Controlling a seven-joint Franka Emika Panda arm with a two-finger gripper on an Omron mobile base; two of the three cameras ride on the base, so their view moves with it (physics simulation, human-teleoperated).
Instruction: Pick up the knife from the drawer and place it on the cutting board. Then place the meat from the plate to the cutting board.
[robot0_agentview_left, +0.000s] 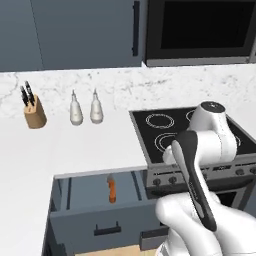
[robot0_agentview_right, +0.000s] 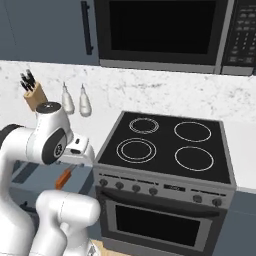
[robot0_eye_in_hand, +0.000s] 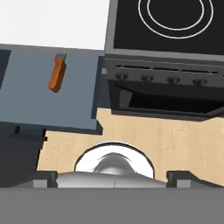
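The drawer stands pulled out under the white counter, left of the stove. Inside it lies the knife, orange handle toward me and blade tip toward the counter; it also shows in the right base view and in the hand view. My gripper hangs above the floor in front of the drawer's right end and the stove, open, fingertips far apart and nothing between them. The knife sits up and left of it, well apart. The cutting board, plate and meat are out of view.
A black stove with a knob row and oven sits right of the drawer. On the counter stand a knife block and two bottles. A microwave hangs above. Wooden floor lies below.
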